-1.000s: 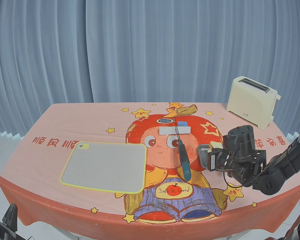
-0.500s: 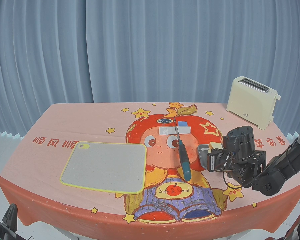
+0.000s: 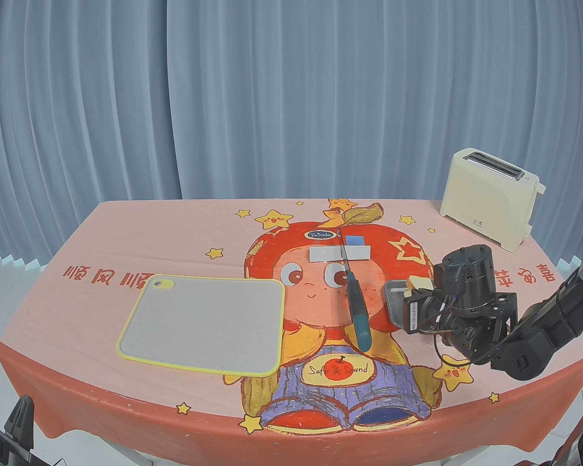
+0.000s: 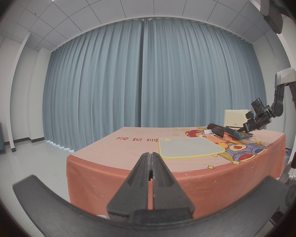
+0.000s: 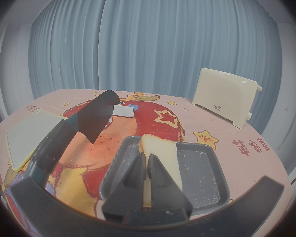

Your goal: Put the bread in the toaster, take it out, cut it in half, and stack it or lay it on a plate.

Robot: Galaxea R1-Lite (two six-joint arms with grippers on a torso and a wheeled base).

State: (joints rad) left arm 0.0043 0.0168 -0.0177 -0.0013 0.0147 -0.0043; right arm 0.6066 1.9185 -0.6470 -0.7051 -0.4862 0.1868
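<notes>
Left claw [image 4: 151, 168] closed, short of the cartoon-print table [image 3: 142, 241]. Right claw [image 5: 147, 163] clamps upright bread [image 5: 164, 155] inside the grey tray [image 5: 202, 168], largely hidden by its wrist. Knife [image 3: 356, 299] beside the tray, toaster [image 3: 489, 199] beyond, blue curtain [image 3: 291, 79] behind.

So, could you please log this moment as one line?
phase: bread pickup | right hand: shut on pale bread slice, at dark grey tray | left hand: shut, empty
</notes>
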